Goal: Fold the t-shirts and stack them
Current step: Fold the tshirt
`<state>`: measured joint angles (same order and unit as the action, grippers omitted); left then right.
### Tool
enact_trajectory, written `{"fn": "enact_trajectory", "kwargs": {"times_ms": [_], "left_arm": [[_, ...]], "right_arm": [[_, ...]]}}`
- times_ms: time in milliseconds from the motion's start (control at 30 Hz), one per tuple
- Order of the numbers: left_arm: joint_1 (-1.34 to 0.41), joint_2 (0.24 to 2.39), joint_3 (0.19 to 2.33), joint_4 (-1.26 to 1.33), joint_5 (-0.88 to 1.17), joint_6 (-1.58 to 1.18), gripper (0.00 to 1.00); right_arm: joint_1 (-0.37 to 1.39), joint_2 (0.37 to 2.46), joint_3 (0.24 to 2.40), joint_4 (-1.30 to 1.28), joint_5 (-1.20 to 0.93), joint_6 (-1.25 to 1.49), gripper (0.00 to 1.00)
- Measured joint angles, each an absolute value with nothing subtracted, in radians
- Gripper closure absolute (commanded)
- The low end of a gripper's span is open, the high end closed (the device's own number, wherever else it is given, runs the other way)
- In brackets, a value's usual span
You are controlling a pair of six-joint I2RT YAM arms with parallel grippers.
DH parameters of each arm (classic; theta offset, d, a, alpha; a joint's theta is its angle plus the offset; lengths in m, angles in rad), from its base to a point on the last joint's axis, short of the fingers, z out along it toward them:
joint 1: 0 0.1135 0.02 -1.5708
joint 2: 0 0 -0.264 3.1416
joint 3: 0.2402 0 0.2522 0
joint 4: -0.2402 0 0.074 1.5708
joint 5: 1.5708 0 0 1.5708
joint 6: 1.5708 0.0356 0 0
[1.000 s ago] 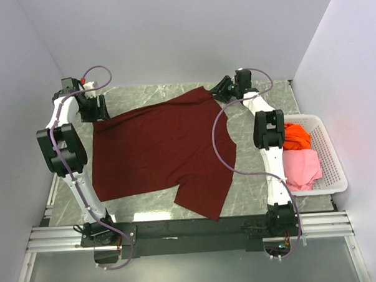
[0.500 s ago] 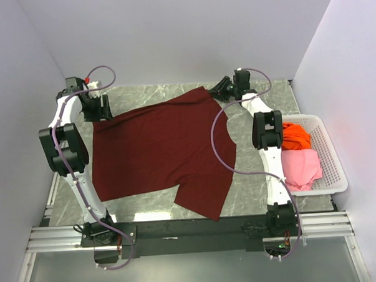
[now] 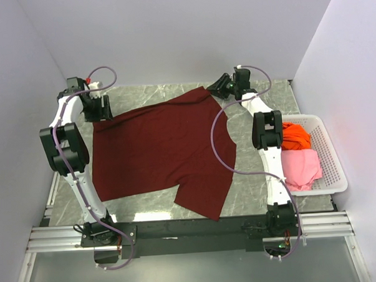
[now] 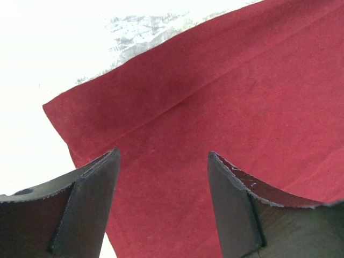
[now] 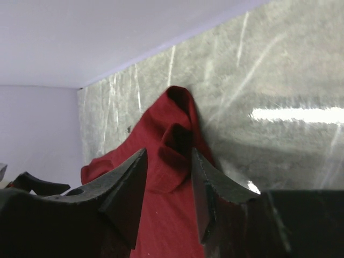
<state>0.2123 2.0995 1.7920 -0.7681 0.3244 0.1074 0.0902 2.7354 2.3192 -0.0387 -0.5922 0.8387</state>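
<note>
At upper left, the left gripper (image 3: 100, 107) has shifted slightly right, its fingers spread over a corner of the maroon t-shirt (image 3: 157, 148). The shirt lies flat at centre, unmoved. The right gripper (image 3: 218, 84) has edged upward and straddles the bunched top corner; whether it pinches cannot be told.

The big shirt (image 3: 157, 148) is plain dark maroon. In the white, hole-dotted basket (image 3: 331, 156) lie a bright orange shirt (image 3: 297, 135) and a light pink shirt (image 3: 300, 166). The counter (image 3: 252, 175) is grey marble with pale veins. The arms (image 3: 275, 171) are white and black, their cables (image 3: 213, 140) purple.
</note>
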Motion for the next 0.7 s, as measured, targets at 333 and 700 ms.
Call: {"fn": "enact_trajectory", "kwargs": {"times_ms": [333,700], "left_arm": [[0.196,2.107,1.792,-0.768,0.316,0.107,0.28],[0.211,2.110,1.818,-0.773,0.309,0.107,0.31]], "right_arm": [[0.090,2.735,2.323,0.000,-0.597,0.838,0.71],[0.088,2.735,2.321,0.019,-0.638,0.825,1.00]]}}
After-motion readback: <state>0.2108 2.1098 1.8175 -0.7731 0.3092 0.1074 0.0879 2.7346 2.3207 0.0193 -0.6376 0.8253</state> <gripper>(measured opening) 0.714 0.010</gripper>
